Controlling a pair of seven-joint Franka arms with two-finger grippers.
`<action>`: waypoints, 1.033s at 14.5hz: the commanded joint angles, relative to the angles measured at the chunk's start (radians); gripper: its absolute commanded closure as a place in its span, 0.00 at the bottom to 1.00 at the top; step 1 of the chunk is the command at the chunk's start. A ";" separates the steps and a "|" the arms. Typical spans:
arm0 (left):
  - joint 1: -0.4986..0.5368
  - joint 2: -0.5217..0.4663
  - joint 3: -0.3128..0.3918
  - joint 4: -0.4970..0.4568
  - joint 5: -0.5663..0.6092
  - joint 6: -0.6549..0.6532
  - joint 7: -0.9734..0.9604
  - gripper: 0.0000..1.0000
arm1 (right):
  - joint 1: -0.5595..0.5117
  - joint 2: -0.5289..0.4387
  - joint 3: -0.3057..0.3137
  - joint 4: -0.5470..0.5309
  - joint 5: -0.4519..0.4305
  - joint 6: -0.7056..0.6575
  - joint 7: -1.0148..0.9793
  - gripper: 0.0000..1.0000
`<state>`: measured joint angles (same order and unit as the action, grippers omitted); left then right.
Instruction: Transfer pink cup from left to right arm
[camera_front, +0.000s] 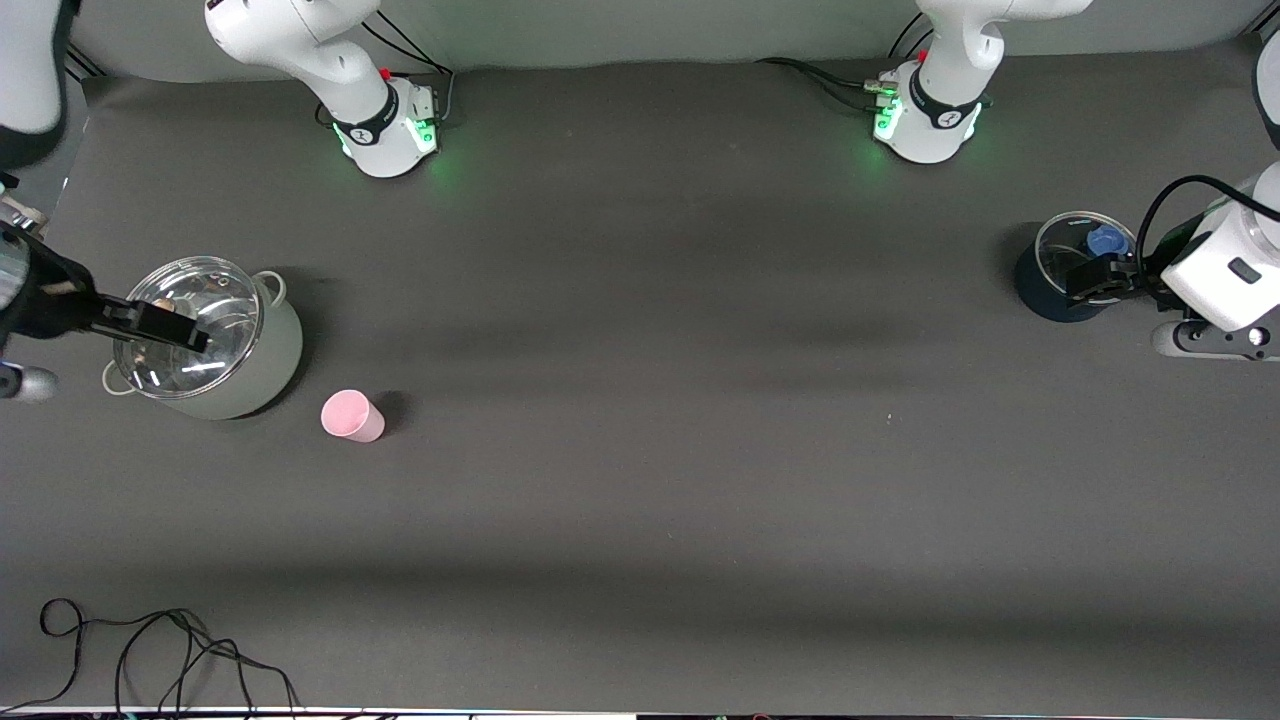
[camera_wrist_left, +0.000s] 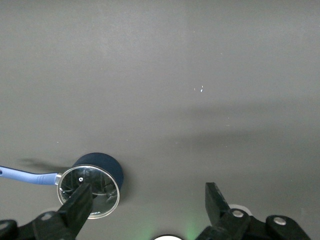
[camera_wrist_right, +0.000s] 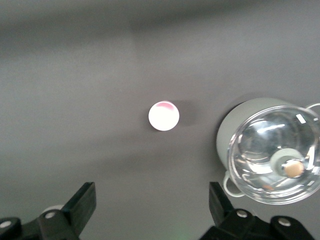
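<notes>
Left claw (camera_front: 1085, 280) hangs with its fingers spread wide and nothing between them, over a dark blue pan (camera_front: 1062, 290) with a glass lid at the left arm's end of the counter (camera_front: 660, 480); its wrist view shows the same lidded pan (camera_wrist_left: 95, 182) and a blue handle. Right claw (camera_front: 165, 325) hangs likewise wide and bare, over a grey-green pot (camera_front: 215, 345) with a glass lid at the right arm's end. Pink cup (camera_front: 352, 415) stands on the counter just beside that pot, a little nearer the front camera, well apart from the left claw and held by neither. This fits either a cup waiting for pickup or one set down once the handover is over, so no move is prescribed. Judgement: for any grasp, come straight down with fingers astride the wall, close gently, and lift clear of the pot. For a handover, grip low or high so the other claw has bare wall to take. Cup appearance: small, plain pale pink, slightly tapered, upright; in the right wrist view it (camera_wrist_right: 164, 116) shows as a whitish disc with a pink edge. Probably light and easy to tip.
</notes>
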<state>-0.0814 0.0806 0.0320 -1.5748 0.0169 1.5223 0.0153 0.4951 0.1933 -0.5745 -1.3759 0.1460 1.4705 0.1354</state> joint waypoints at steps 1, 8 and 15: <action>-0.018 -0.005 0.022 0.004 -0.011 0.003 -0.001 0.00 | 0.013 0.031 -0.012 0.055 -0.032 -0.025 0.001 0.00; -0.023 -0.002 0.020 0.004 -0.014 0.010 -0.001 0.00 | 0.011 0.029 -0.015 0.044 -0.034 -0.045 -0.005 0.00; -0.021 -0.001 0.019 0.018 -0.014 0.010 0.017 0.00 | -0.073 0.008 0.051 0.029 -0.034 -0.065 -0.005 0.00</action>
<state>-0.0904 0.0806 0.0363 -1.5733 0.0113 1.5322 0.0167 0.4845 0.2126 -0.5754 -1.3576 0.1214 1.4218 0.1354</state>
